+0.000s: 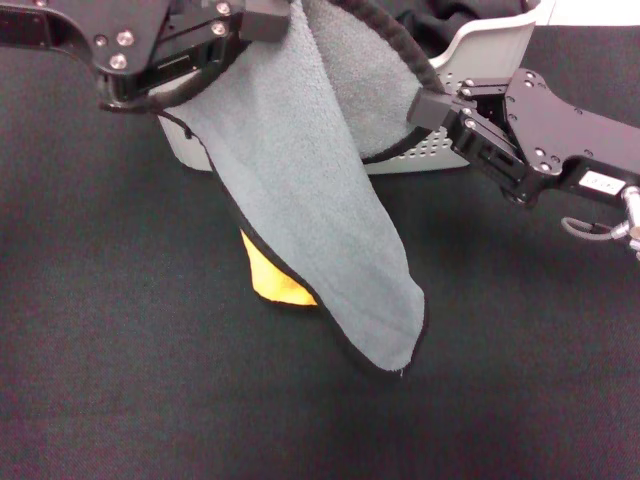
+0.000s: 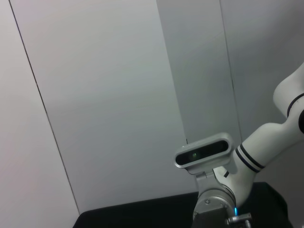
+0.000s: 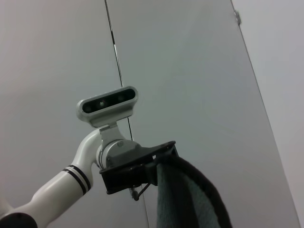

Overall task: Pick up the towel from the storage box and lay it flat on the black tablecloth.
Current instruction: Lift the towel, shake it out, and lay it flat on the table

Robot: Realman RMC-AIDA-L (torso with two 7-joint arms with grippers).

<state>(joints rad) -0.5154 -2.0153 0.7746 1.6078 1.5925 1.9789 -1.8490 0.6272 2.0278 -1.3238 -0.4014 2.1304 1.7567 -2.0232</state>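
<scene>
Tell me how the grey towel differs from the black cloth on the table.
The towel is grey-teal and fuzzy with black edging and an orange reverse; the black tablecloth is plain black and finely textured. The towel hangs draped between the left gripper and right gripper, its lower corner just reaching the tablecloth, which lies flat. The towel is far smaller than the tablecloth. Both are soft fabric.
</scene>
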